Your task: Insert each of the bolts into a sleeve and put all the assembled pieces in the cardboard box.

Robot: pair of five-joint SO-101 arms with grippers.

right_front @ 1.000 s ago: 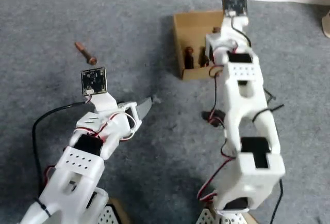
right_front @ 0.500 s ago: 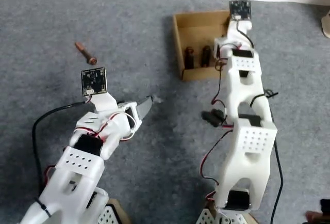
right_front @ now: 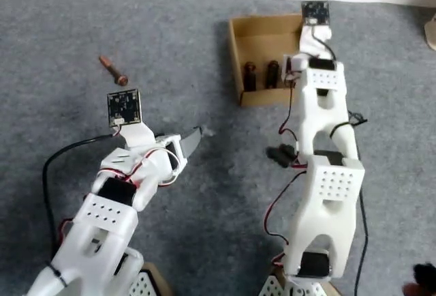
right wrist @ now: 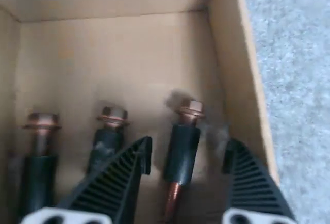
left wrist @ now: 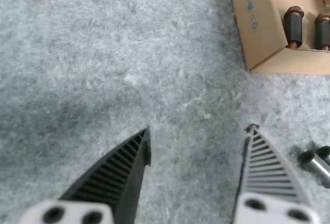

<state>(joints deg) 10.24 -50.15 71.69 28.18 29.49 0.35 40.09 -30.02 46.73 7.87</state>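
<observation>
The one loose bolt lies alone toward the far left of the grey carpet, well apart from the cardboard box at the far right. A black sleeve rests on the carpet on the near side of the box, just beside the right arm. Three assembled pieces lie side by side in the box. Your right gripper hangs over the one nearest the box wall, its fingers spread to either side of it and, as far as you can tell, not touching it. Your left gripper hovers over bare carpet between bolt and box, fingers wide apart and holding nothing. Expect the bolt to be stiff, copper-coloured metal, smooth and ready to roll, so take it across the shank just under the flanged head. The sleeve looks rigid and round too, so pinch it across its middle.
</observation>
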